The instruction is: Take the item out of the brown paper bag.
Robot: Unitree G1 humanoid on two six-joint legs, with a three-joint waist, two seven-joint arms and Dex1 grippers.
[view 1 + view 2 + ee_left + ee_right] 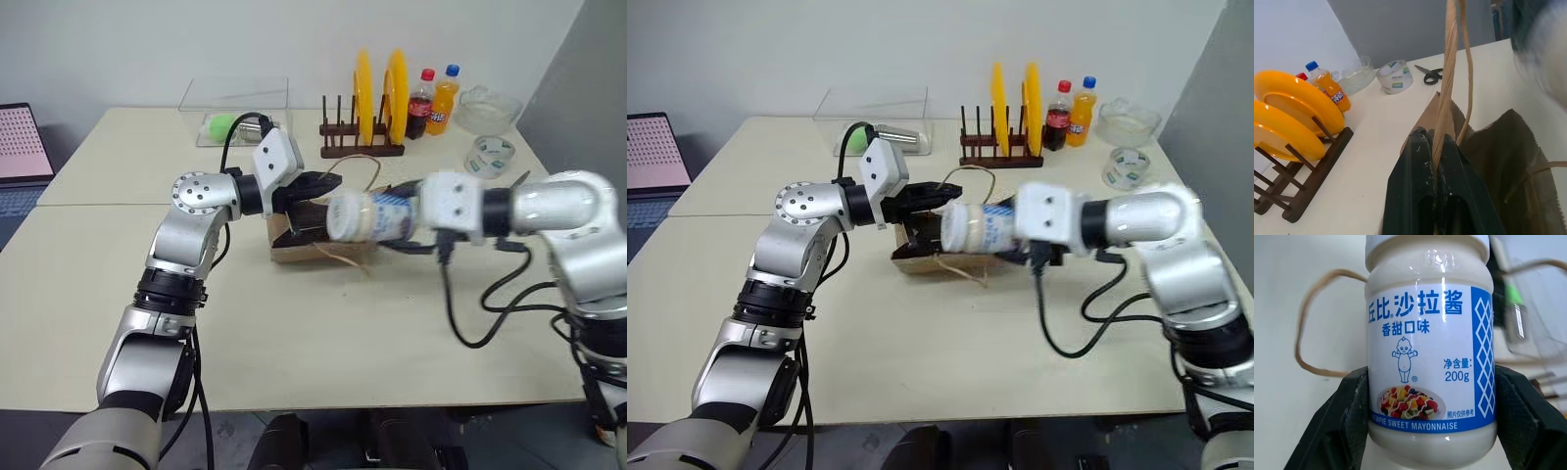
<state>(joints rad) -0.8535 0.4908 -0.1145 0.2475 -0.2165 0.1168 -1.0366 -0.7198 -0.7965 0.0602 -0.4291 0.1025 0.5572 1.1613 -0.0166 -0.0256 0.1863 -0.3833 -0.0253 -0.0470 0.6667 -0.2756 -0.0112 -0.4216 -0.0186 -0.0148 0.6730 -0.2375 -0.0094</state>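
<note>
Brown paper bag (318, 240) at frame centre, mayonnaise jar (370, 216) hovering just above it.
Right gripper (1430, 421) is clamping the jar lying sideways; left gripper (1432, 196) is pinching the cord handle (1448, 73).

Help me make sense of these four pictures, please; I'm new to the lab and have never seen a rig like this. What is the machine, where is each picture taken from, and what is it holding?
It is a humanoid robot with two arms, each ending in a two-fingered gripper. Two pictures come from cameras in its head, looking down over a table. The other two come from cameras on its wrists, looking along the fingers.

The left gripper is shut on a cord handle of the brown paper bag, holding it. The right gripper is clamped on a jar of mayonnaise, held above the bag in the air.

Also on the table: a plate rack with two yellow plates, two drink bottles, a glass bowl, a roll of tape, scissors and a clear box.
</note>
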